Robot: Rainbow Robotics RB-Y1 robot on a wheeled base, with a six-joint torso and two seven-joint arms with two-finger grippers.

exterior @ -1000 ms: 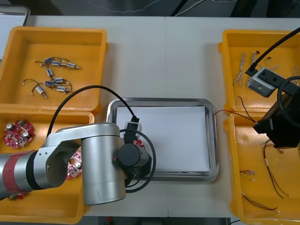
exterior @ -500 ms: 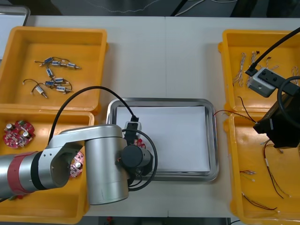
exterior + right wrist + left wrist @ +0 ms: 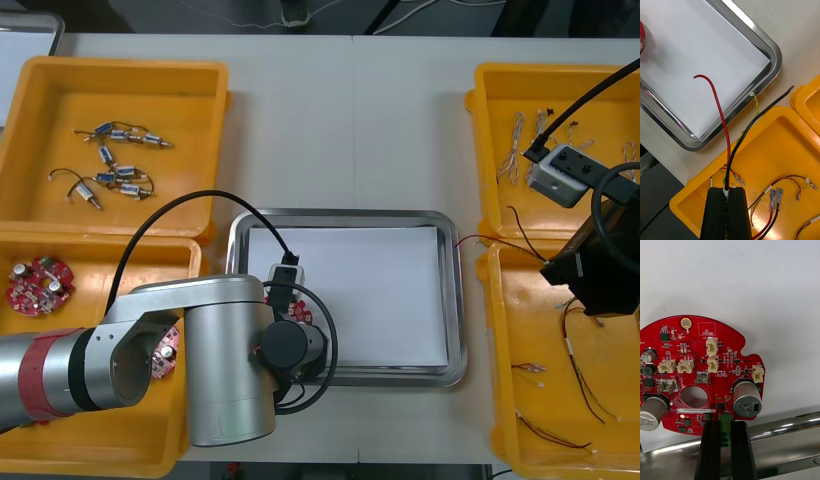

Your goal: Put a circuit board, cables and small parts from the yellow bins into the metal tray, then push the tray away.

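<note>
Left jaws clamp round red circuit board (image 3: 726, 337) over white-lined metal tray (image 3: 456, 300); right jaws pinch red cable (image 3: 720, 112), black cable (image 3: 752, 125) above yellow bin (image 3: 782, 150).

- "QC STICKER" stands in white letters inside a white outlined box on the red circuit board (image 3: 696, 375), just beside its gold-ringed hole (image 3: 686, 323)
- A white label strip (image 3: 696, 410) under the board's round middle opening carries a line of black letters and digits, too small to read surely
- The silver capacitor (image 3: 747, 404) at the board's edge bears dark printing, not legible
- Tiny white markings beside the cream connectors (image 3: 712, 346) cannot be read
</note>
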